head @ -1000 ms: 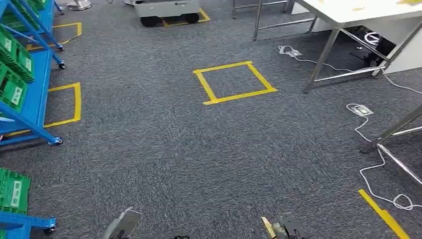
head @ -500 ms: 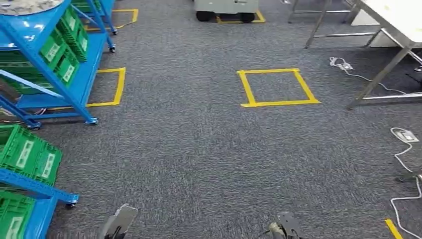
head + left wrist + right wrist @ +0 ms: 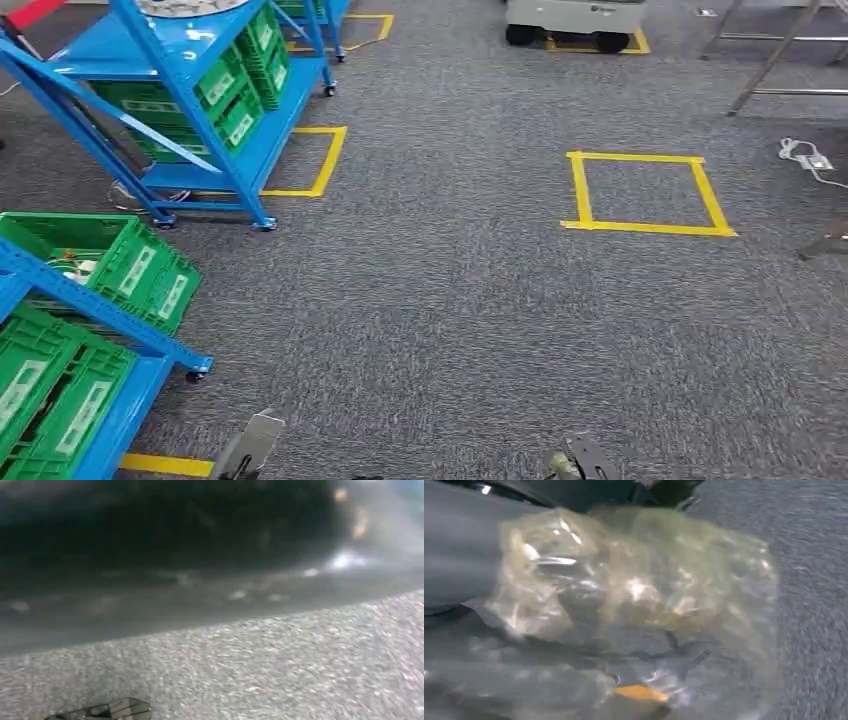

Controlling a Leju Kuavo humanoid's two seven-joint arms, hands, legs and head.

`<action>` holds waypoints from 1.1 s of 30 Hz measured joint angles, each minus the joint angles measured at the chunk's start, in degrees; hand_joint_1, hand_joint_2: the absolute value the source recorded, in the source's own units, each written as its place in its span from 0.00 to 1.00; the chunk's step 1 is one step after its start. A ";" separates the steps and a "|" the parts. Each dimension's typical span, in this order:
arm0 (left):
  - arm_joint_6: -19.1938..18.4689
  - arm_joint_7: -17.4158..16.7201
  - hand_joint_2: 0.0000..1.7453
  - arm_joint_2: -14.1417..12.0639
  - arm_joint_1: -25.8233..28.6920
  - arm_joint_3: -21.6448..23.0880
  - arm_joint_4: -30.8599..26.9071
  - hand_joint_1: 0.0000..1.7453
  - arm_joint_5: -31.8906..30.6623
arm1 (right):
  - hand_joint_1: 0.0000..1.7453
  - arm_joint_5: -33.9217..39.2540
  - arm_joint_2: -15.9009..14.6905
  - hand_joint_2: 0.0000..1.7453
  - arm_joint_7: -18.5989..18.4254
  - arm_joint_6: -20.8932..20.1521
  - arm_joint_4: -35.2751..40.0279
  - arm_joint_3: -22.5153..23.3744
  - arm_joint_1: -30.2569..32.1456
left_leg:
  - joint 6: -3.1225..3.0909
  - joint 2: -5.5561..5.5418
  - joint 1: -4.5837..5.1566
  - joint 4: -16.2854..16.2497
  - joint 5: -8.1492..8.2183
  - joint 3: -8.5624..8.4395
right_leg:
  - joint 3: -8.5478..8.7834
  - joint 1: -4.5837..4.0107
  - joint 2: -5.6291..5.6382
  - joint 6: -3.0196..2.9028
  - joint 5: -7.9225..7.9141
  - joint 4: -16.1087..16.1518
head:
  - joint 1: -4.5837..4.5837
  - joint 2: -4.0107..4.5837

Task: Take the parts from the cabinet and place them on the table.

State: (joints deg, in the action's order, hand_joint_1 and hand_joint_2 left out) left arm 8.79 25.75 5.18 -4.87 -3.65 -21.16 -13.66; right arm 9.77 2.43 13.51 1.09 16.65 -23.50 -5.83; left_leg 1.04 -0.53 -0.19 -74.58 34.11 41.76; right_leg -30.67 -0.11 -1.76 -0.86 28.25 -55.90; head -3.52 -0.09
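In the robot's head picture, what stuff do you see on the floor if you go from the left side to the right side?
Green plastic crates on the near blue rack → blue wheeled shelf rack with green bins → yellow tape outline beside that rack → yellow tape square on the grey carpet → white cable with a plug.

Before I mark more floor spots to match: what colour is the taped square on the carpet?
Yellow; the taped square shows best in the head view.

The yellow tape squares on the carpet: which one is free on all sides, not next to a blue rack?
The full yellow square on the right, alone on grey carpet. The other two touch the blue rack: one beside its wheels, one behind it.
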 joint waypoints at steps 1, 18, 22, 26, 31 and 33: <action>0.00 0.00 0.00 0.00 0.21 0.00 0.00 0.00 -0.02 | 0.00 -0.02 -0.04 0.00 0.00 -0.02 0.00 0.00 0.06 | 0.15 0.18 -0.16 1.39 -1.51 -0.67 | 0.08 0.02 -0.77 0.05 0.12 -0.05 | 0.00 0.00; -0.90 1.57 0.00 -0.13 -0.28 0.35 0.02 0.00 0.92 | 0.00 -0.48 -0.90 0.00 -0.90 -1.01 0.20 -0.02 0.32 | -2.89 -3.55 0.33 17.84 -8.90 -8.53 | -4.18 0.37 2.08 2.69 3.72 -10.37 | 0.59 0.00; -0.90 1.71 0.00 -0.13 -0.56 0.39 0.02 0.00 0.94 | 0.00 -0.52 -1.09 0.00 -0.90 -1.03 0.20 -0.02 0.19 | -1.54 -6.08 0.25 17.47 -9.59 -7.54 | 0.44 0.89 7.43 2.20 1.13 -1.03 | 0.53 0.00; -0.74 1.68 0.00 -0.31 -0.25 0.55 0.06 0.00 1.03 | 0.00 -0.66 -1.16 0.00 -0.87 -1.20 0.33 -0.02 0.11 | -0.34 -3.91 0.38 15.88 -8.19 -6.35 | 0.36 1.08 4.29 0.74 0.29 -0.67 | 0.35 0.00; -0.81 1.68 0.00 -0.22 -0.47 0.81 0.09 0.00 1.27 | 0.00 -0.79 -1.20 0.00 -0.92 -1.31 0.33 -0.02 0.69 | 0.55 0.08 -0.08 -0.53 0.06 -0.58 | -0.51 0.45 -0.84 0.29 0.03 -0.73 | -0.20 0.00; -0.83 1.68 0.00 -0.28 -0.35 0.85 0.09 0.00 1.47 | 0.00 -0.83 -1.20 0.00 -0.92 -1.46 0.35 -0.02 0.63 | 0.33 0.55 -0.03 6.66 -3.65 -5.41 | -0.65 0.35 -2.38 0.33 -0.10 -0.78 | -0.20 0.00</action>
State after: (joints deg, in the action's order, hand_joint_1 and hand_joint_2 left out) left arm 7.96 27.43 4.90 -5.22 -2.80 -21.07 -12.20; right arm 8.94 1.22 12.59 -0.37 17.00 -23.52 -5.20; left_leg 1.37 0.02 -0.22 -67.91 30.46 36.35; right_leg -31.33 0.24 -4.14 -0.53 28.15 -56.69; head -3.72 -0.09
